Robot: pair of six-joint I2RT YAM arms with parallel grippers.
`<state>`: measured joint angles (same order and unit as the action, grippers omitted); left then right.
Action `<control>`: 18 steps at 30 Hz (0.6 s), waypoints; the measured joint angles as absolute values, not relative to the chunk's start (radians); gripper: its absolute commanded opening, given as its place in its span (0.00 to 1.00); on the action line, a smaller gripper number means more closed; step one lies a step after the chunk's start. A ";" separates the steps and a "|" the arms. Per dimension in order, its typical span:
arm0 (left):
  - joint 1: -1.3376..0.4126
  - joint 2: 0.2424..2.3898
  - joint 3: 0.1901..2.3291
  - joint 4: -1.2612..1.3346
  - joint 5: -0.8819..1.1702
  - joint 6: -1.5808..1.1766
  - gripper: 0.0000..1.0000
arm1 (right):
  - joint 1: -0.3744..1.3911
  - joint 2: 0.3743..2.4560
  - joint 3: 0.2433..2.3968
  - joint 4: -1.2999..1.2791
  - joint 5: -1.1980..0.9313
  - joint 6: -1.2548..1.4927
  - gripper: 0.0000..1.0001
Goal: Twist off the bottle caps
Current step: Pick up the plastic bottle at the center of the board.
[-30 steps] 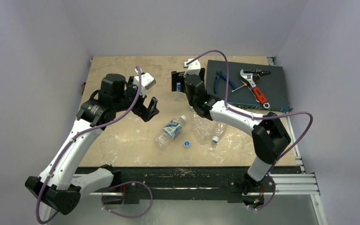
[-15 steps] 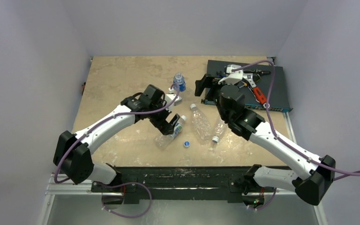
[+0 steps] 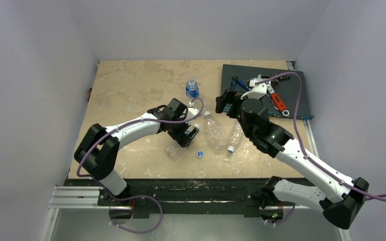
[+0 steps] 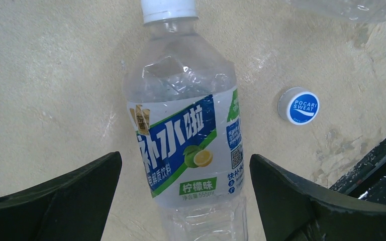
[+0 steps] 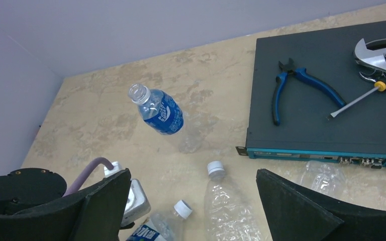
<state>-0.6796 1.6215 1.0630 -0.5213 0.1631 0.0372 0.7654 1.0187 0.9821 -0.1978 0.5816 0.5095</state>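
Four bottles share the worktop (image 3: 130, 90), and we take the labelled bottle (image 4: 186, 145), lying on its side near the middle, as our mark. Its white cap (image 4: 168, 9) is on. The left jaws stand released and flank its label, grasping nothing.

A loose blue cap (image 4: 298, 106) lies flat just right of this bottle. Further right lie two clear unlabelled bottles, the first clear bottle (image 3: 214, 131) close by and the second clear bottle (image 3: 235, 136) past it, each wearing a white cap. Beyond the labelled bottle stands a blue-labelled bottle (image 5: 162, 114), its mouth bare.

The right jaws, likewise released and grasping nothing, hang to the right of and beyond the labelled bottle. Farthest right of it, a dark box (image 3: 299, 95) carries blue-handled pliers (image 5: 294, 74), a wrench (image 5: 382, 57) and a screwdriver (image 5: 357, 99).
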 measured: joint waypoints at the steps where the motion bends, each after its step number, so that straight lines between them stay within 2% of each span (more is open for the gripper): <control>1: -0.682 1.622 1.054 -0.511 0.162 0.039 1.00 | 0.765 1.010 0.977 -0.201 0.582 0.513 0.99; 7: -0.697 1.658 1.025 -0.445 0.160 0.051 1.00 | 0.765 0.980 0.951 -0.220 0.582 0.532 0.99; 9: -0.702 1.674 1.007 -0.426 0.160 0.064 0.94 | 0.765 0.980 0.949 -0.225 0.582 0.536 0.99; 12: -0.702 1.677 0.980 -0.416 0.160 0.074 0.79 | 0.765 0.980 0.949 -0.227 0.582 0.542 0.98; 13: -0.702 1.677 0.974 -0.412 0.160 0.078 0.70 | 0.765 0.981 0.949 -0.227 0.581 0.544 0.98; 16: -0.703 1.677 0.971 -0.405 0.156 0.096 0.49 | 0.765 0.982 0.949 -0.228 0.578 0.551 0.98; 18: -0.703 1.671 0.971 -0.405 0.151 0.102 0.41 | 0.765 0.984 0.949 -0.229 0.570 0.559 0.98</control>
